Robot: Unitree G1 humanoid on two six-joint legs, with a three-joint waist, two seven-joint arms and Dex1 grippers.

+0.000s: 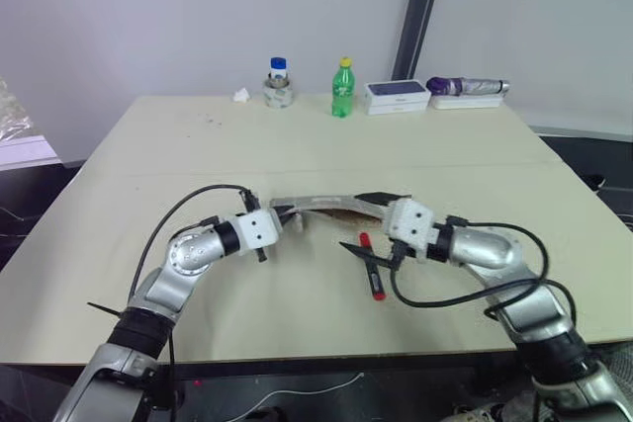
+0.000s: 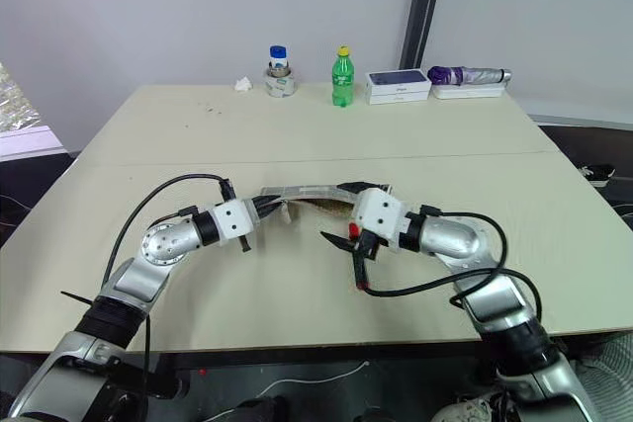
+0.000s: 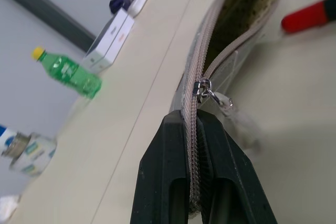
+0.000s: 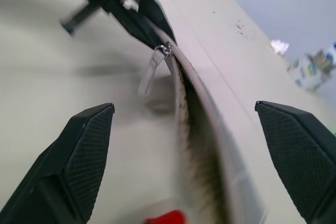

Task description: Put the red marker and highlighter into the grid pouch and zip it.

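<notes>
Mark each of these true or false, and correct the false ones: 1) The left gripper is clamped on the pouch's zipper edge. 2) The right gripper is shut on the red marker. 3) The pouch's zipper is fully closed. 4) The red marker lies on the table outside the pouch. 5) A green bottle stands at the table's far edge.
1) True: the left gripper is shut on the zipper edge of the grid pouch.
2) False: the right gripper is open and holds nothing.
3) False: the pouch's mouth gapes open, and the zipper pull sits near the left gripper's end.
4) True: the red marker lies on the table.
5) True: the green bottle.
</notes>
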